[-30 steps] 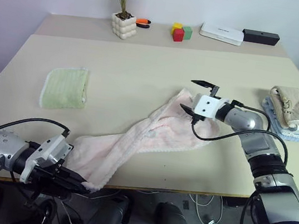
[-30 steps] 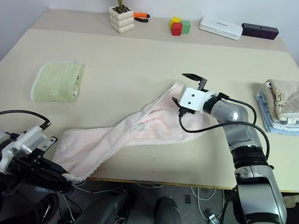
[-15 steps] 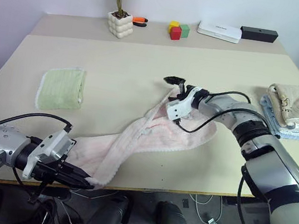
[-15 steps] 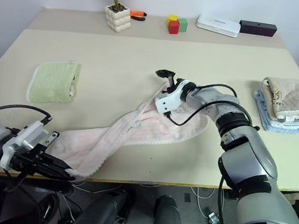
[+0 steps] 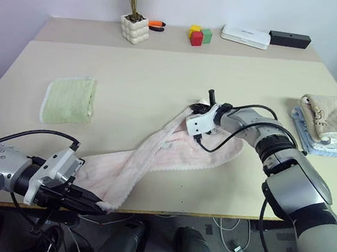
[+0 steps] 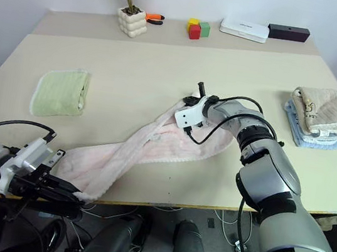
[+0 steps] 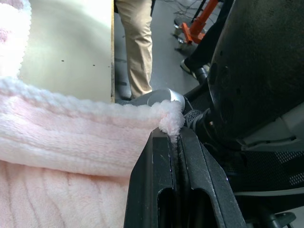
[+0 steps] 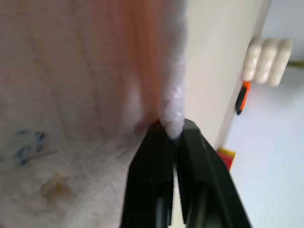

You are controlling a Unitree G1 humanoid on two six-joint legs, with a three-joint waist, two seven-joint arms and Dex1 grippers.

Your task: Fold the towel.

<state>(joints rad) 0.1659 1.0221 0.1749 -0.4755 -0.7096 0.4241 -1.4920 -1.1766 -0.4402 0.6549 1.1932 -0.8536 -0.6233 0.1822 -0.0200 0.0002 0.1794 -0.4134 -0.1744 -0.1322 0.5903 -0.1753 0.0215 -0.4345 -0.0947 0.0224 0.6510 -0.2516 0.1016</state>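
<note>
The pale pink towel [image 5: 164, 154] lies twisted in a long diagonal band, from the table's front left edge to its middle. My left gripper [image 5: 94, 206] is at that front edge, shut on the towel's near corner; the left wrist view shows the fluffy corner [image 7: 170, 121] pinched between the fingertips of the left gripper [image 7: 176, 137]. At the far end, my right gripper [image 5: 193, 107] is shut on the towel's white edge. In the right wrist view that edge [image 8: 172, 111] is clamped at the tips of the right gripper [image 8: 173, 130].
A folded light green cloth [image 5: 69, 100] lies at the left. A beige towel on blue cloths [image 5: 331, 122] sits at the right edge. Along the back stand a potted plant [image 5: 136, 29], coloured blocks [image 5: 199, 35], a white box [image 5: 245, 36] and a black box [image 5: 289, 39]. A person's legs [image 7: 137, 57] stand past the table's edge.
My right gripper was open above the towel's far end; it rolled, dropped onto the edge and shut on it. The left gripper kept its grip and place.
</note>
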